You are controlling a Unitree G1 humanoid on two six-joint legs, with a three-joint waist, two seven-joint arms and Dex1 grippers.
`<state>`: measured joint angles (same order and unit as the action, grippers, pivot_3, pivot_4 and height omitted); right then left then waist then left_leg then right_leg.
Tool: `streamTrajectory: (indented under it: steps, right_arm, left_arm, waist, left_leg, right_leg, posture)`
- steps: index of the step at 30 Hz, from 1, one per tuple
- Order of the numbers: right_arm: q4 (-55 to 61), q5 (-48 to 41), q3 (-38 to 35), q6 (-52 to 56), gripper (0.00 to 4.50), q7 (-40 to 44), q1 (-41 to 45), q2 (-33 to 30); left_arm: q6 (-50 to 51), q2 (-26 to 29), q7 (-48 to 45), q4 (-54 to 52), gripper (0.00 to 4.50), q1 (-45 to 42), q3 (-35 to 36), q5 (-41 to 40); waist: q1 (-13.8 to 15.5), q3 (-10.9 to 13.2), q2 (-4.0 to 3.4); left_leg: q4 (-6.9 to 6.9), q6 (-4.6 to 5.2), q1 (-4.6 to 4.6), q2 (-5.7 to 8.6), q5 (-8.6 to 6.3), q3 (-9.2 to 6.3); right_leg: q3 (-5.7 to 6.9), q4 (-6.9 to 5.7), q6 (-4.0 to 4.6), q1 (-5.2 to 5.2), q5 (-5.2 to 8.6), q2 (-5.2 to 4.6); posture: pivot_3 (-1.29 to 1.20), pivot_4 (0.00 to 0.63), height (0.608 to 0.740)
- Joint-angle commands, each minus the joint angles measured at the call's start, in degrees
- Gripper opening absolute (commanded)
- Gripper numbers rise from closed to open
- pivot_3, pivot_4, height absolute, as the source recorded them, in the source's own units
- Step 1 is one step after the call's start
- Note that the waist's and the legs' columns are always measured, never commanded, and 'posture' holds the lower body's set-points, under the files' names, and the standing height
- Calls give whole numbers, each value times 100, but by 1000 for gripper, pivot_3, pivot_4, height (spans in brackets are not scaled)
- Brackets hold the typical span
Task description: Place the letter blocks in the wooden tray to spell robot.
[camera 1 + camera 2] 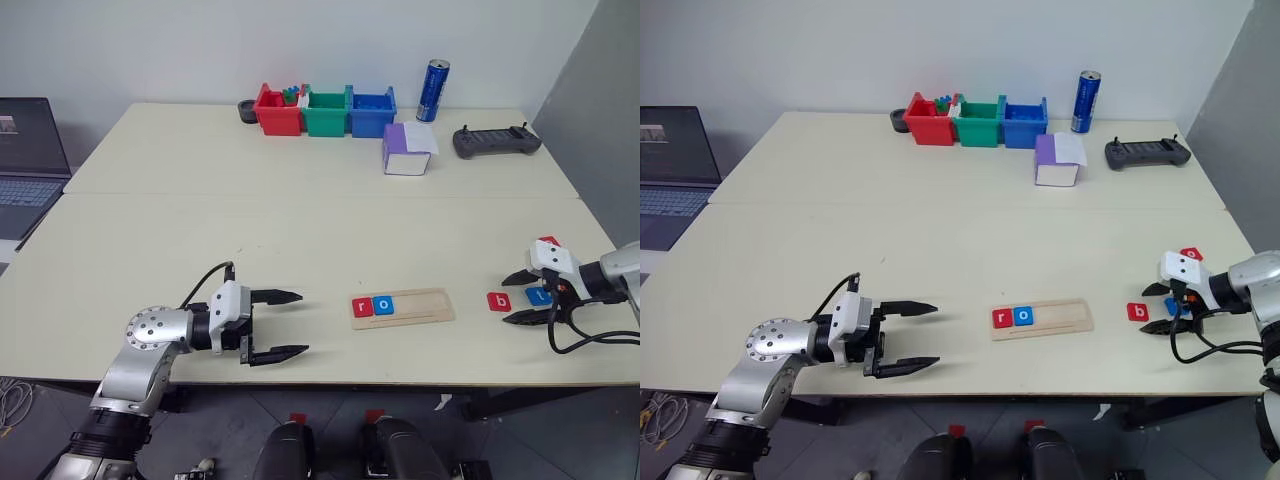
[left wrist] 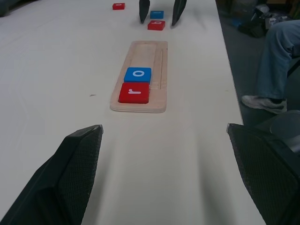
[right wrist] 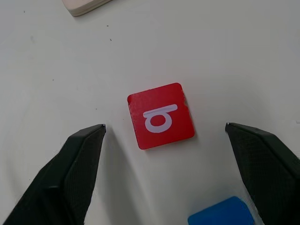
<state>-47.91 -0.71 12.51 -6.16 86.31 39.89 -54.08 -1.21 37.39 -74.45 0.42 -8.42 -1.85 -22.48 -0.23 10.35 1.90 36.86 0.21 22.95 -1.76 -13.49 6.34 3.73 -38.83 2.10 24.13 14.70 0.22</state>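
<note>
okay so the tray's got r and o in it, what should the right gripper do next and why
Probably lower the right gripper and close on the red b block. The wooden tray holds r and o, so b comes next, and the open fingers already straddle that block on the table.

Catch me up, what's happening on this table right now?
The robot is spelling "robot" in the wooden tray. The red r tile and blue o tile already sit at its left end. The right gripper, open, hangs over the red b tile, with the blue t tile and another red tile close by. The left gripper waits open, left of the tray.
</note>
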Motion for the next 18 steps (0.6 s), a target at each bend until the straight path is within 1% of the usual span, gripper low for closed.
streamTrajectory:
  steps: [1, 2, 6, 8, 11, 14, 16, 18]
  right_arm:
    - [-137, 163, -16, -189, 3180, -35, 15, 77]
    - [-145, 187, -8, -241, 2888, -26, -28, 74]
    - [-5, 204, -18, -294, 1463, 23, -58, 21]
    - [468, 51, -93, -78, 1455, 218, -25, -45]
    - [1559, -192, -175, 455, 1455, 464, 51, -139]
    - [2735, -372, -78, 897, 1455, 589, -36, -201]
    - [3322, -445, 25, 1195, 1455, 533, -51, -119]
    - [3672, -400, 182, 1388, 1455, 410, -14, 19]
  left_arm:
    - [-8, 83, 10, -158, 4500, 28, 114, -70]
    - [-12, 86, 14, -153, 4500, 25, 115, -70]
    - [-19, 106, 1, -106, 4500, -13, 123, -70]
    - [-37, 130, -31, -74, 4500, -25, 126, -73]
    - [-46, 146, -74, -35, 4500, -75, 87, -62]
    - [-68, 138, -97, -11, 4500, -122, 43, -26]
    - [-73, 118, -97, 3, 4500, -153, 22, -8]
    - [-70, 89, -86, 13, 4500, -185, -1, 10]
  waist:
    - [1, 0, 0]
    - [3, -1, 0]
    - [6, -1, 0]
    - [6, -1, 0]
    - [-11, 3, -7]
    - [-5, 4, -9]
    - [-1, 4, -8]
    - [7, 4, -8]
  left_leg:
    - [1, 0, -1, 0, 0, -1]
    - [1, 0, -3, 0, 0, -1]
    - [2, 0, -3, 0, 0, -2]
    - [3, 0, -3, 0, 0, -2]
    - [3, 0, -3, -1, 0, 0]
    - [3, 0, -3, -3, 0, 0]
    - [1, -1, -3, -4, 0, -2]
    - [2, -1, -1, -4, 0, -3]
  right_leg:
    - [1, -1, 0, -1, 0, 0]
    - [1, -1, 0, -3, 0, 0]
    - [1, -2, 0, -4, 0, 0]
    - [1, -2, 0, -4, 0, 0]
    - [-1, -6, 0, -1, 0, -1]
    - [1, -10, 0, 1, 0, 0]
    - [3, -9, 1, 1, 1, 0]
    - [4, -7, 1, 1, 1, -1]
  posture:
    - [0, 150, 740]
    - [0, 150, 740]
    - [0, 150, 740]
    - [0, 150, 740]
    - [0, 150, 740]
    - [0, 150, 740]
    - [0, 150, 740]
    - [0, 150, 740]
